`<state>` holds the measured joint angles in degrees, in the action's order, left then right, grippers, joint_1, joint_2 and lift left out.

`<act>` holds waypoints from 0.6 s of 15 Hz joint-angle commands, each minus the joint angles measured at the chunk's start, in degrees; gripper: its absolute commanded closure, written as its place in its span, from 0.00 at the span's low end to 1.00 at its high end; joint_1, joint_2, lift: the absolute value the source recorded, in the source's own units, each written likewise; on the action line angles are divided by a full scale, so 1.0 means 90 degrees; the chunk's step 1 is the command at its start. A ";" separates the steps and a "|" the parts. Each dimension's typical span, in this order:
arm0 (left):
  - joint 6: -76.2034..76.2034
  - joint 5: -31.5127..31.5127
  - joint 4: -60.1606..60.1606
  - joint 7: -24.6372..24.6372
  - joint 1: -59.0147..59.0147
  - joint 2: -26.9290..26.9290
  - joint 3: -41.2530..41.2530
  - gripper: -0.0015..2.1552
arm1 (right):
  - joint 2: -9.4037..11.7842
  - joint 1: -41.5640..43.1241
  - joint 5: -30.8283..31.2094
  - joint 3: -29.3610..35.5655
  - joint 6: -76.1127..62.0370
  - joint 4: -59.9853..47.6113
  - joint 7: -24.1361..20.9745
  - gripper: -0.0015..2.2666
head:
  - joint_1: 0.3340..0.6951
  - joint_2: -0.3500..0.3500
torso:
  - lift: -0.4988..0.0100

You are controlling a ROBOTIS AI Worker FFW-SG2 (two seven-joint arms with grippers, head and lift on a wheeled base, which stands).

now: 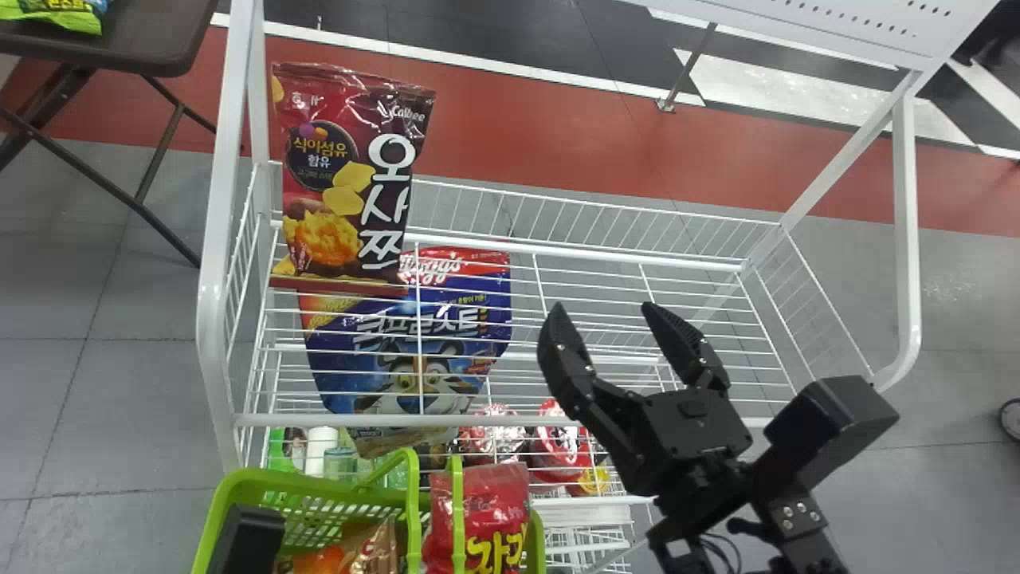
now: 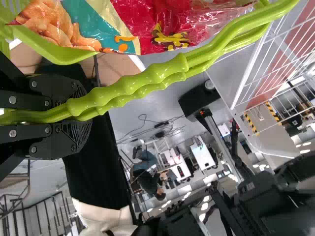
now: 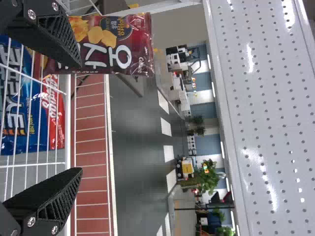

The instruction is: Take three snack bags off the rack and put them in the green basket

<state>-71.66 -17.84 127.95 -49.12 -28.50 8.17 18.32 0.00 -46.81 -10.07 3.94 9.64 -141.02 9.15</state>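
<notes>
The maroon snack bag (image 1: 343, 175) stands at the left end of the rack's (image 1: 212, 319) upper shelf. The empty right gripper (image 1: 603, 309), fingers wide apart, should straddle it squarely before pinching gently, while the left gripper (image 2: 81, 115) clasps the green basket's (image 1: 217, 506) handles (image 2: 129, 84) steady.

Right end effector (image 1: 604, 309) held open over the rack (image 1: 213, 319), left one (image 1: 249, 538) clamped.
The right fingers (image 1: 564, 351) are spread wide and aimed at the rack's back edge; before its front left corner, the left fingers (image 2: 59, 135) are pressed into a grip.
</notes>
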 commanded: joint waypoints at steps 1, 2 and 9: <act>0.0057 0.0009 0.0012 -0.0001 -0.0027 0.0010 -0.0004 0.58 | -0.0006 -0.0033 0.0035 -0.0174 0.0155 -0.0064 -0.0069 0.03 | 1.00 0.00 | 0.93; 0.0115 0.0009 0.0012 -0.0001 -0.0046 0.0010 -0.0004 0.58 | -0.0006 -0.0033 0.0035 -0.0174 0.0272 -0.0093 -0.0138 0.03 | 1.00 0.00 | 0.93; 0.0154 0.0009 -0.0007 -0.0021 -0.0046 0.0000 -0.0014 0.58 | -0.0006 -0.0033 0.0035 -0.0203 0.0409 -0.0093 -0.0089 0.03 | 1.00 0.00 | 0.93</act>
<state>-70.30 -17.75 127.96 -49.20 -28.92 8.17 18.27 0.00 -47.11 -9.76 2.13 13.30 -141.79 8.28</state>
